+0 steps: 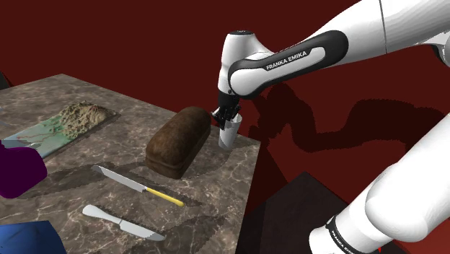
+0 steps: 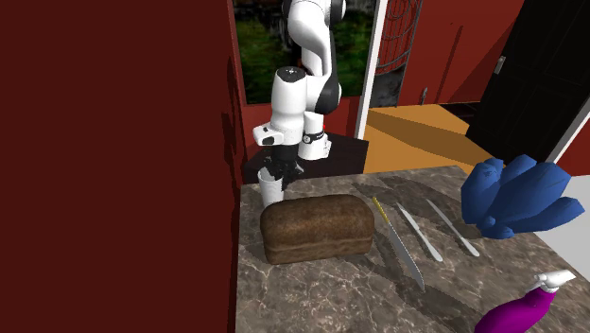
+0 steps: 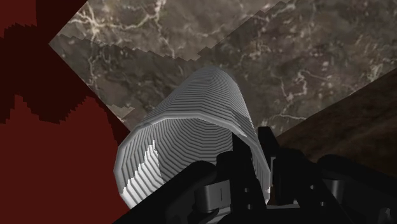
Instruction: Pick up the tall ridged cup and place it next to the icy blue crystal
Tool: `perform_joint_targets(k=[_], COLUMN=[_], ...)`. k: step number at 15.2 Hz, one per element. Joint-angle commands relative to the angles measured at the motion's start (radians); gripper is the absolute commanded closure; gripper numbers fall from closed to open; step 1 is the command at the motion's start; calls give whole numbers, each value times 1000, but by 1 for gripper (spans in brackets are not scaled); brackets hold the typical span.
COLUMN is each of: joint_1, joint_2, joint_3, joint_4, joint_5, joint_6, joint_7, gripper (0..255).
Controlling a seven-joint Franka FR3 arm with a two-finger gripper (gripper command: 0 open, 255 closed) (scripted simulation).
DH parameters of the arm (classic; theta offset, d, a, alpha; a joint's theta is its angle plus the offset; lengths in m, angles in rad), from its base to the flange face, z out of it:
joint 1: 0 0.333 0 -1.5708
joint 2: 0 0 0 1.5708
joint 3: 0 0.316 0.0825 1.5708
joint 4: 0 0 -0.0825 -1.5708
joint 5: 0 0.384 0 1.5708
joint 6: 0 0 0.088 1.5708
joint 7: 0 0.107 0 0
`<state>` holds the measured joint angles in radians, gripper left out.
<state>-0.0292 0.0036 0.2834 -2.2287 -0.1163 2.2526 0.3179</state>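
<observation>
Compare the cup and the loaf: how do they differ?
The cup is pale, ridged and upright; the loaf is dark brown and lies flat. The cup is slim; the loaf is bulkier. The hand grips the cup; the loaf lies free. Both are near the marble table's edge.

We are looking at a table topped with dark veined marble, its corner jutting out. A dark red wall is rising behind it, and soft shadows are falling across that red. In the second exterior view a tall dark red panel is closing off the left, perhaps the end of a wall. Beyond the table a white-framed opening is showing green foliage, an orange floor is stretching away to the right, and a black area is sitting past it.
</observation>
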Motion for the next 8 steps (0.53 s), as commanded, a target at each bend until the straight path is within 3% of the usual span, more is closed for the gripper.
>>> perform_joint_targets(k=[1, 8], joint_1=[0, 0], joint_2=[1, -35], joint_3=[0, -1], joint_4=[0, 32], joint_5=[0, 18], joint_6=[0, -65], joint_7=[0, -17], gripper=[255, 255])
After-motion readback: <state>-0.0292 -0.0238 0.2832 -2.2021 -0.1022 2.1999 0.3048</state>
